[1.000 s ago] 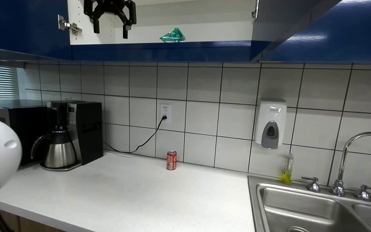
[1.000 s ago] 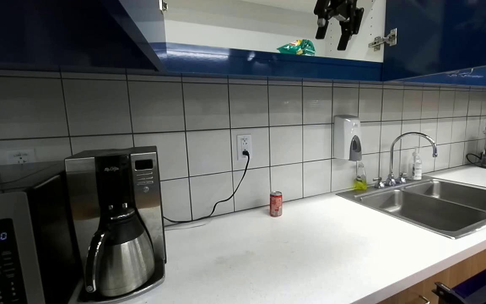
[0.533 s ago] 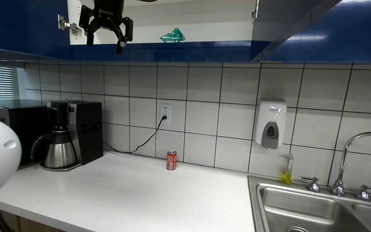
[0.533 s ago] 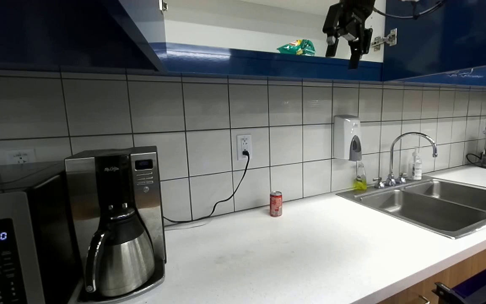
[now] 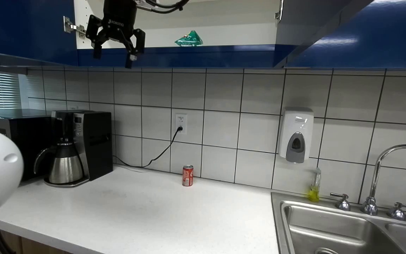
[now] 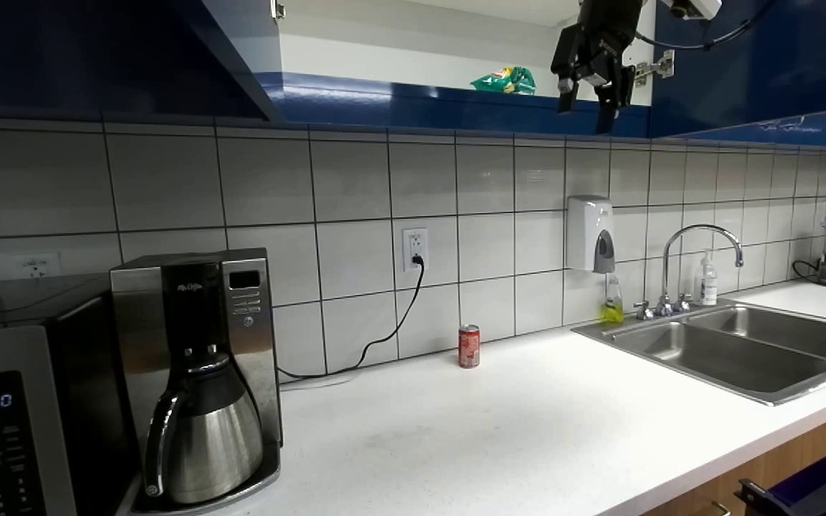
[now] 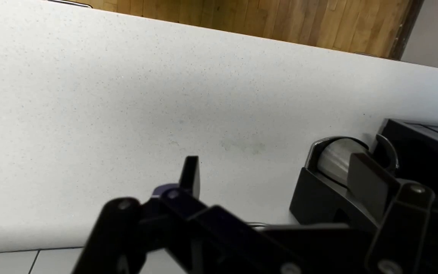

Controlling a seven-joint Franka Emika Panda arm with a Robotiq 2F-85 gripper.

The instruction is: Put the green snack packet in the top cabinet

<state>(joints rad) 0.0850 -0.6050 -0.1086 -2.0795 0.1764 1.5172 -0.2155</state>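
The green snack packet [image 5: 190,39] lies on the floor of the top cabinet [image 5: 178,57], near its front edge. It also shows in an exterior view [image 6: 505,81], crinkled and resting behind the blue sill of the cabinet [image 6: 413,102]. The cabinet stands open, with a pale interior. My gripper [image 5: 113,59] is open and empty, in front of the cabinet's lower edge and apart from the packet. It also shows in an exterior view [image 6: 585,115], pointing down. In the wrist view, the fingers [image 7: 274,161] are wide apart over the counter; the packet is out of view there.
The blue cabinet doors [image 5: 23,28] stand open on both sides of the opening. A red can [image 5: 188,175] stands on the white counter [image 5: 174,218]. A coffee maker [image 6: 198,380] and microwave [image 6: 11,401] stand at one end, a sink [image 6: 736,351] at the other.
My open gripper has come down and out from the cabinet opening to in front of its lower edge. More of the arm and its cable shows. The packet has not moved.
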